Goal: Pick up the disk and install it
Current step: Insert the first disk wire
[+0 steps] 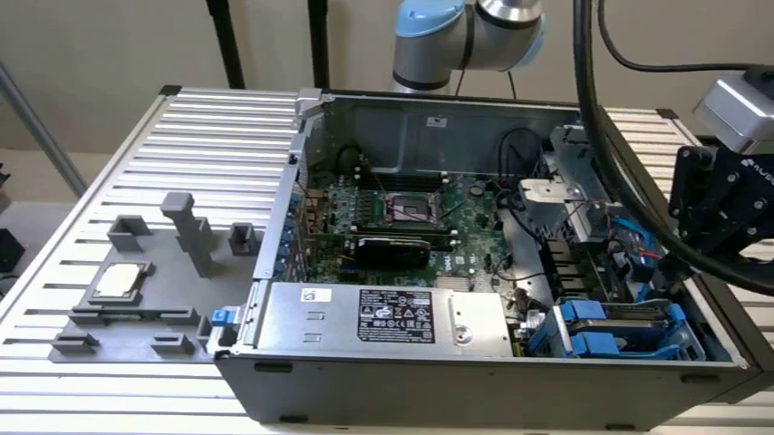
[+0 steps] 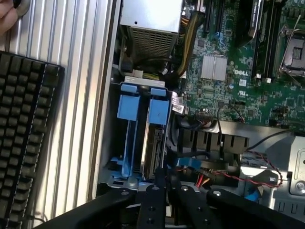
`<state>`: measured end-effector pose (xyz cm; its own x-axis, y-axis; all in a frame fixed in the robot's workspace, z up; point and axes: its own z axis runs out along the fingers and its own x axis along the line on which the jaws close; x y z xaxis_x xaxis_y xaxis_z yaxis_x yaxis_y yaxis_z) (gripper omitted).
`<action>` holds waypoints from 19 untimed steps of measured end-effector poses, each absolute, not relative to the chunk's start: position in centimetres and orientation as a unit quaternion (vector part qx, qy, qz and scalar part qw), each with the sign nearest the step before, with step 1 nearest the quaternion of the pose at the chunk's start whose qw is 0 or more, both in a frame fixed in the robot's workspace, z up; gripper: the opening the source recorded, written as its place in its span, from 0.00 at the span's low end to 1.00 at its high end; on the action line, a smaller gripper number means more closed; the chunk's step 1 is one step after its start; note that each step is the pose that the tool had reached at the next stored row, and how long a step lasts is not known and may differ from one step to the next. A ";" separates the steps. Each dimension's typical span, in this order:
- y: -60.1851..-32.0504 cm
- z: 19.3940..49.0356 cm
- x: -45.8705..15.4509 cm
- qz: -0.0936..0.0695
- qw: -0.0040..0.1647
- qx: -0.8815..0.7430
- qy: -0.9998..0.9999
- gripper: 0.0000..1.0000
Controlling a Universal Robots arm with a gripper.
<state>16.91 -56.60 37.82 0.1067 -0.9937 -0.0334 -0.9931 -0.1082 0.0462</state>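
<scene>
In the exterior view, open computer case [image 1: 484, 385] on slatted table [image 1: 217, 118]. Inside, motherboard [image 1: 472, 213] at twelve o'clock from labelled power supply [image 1: 387, 313]. At nine o'clock from the case, grey fixture [image 1: 127, 319] with square chip [image 1: 121, 279]. Black keyboard [image 2: 24, 133] on the table.

Case [image 1: 484, 385] is plain matt grey sheet metal. The table [image 1: 206, 127] at the exterior view's left is ribbed bare metal with a dull sheen. The disk [image 2: 157, 133] sits in smooth bright blue plastic, and the keyboard [image 2: 24, 138] looks like matt black plastic.
</scene>
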 end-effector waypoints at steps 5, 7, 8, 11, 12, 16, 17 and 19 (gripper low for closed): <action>-56.0 36.9 17.0 -0.028 0.006 0.744 -0.667 0.00; -55.8 36.6 17.0 -0.028 0.006 0.744 -0.667 0.00; -55.7 36.4 17.0 -0.028 0.006 0.745 -0.667 0.00; -55.6 35.9 17.0 -0.027 0.007 0.745 -0.667 0.00; -55.6 35.9 17.0 -0.027 0.007 0.745 -0.667 0.00; -55.6 35.7 17.0 -0.026 0.008 0.745 -0.667 0.00; -55.6 35.6 17.0 -0.026 0.008 0.745 -0.667 0.00; -55.6 35.4 17.0 -0.026 0.009 0.745 -0.667 0.00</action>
<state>16.98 -55.56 35.38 0.1100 -0.9936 -0.0266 -0.9927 -0.1112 0.0471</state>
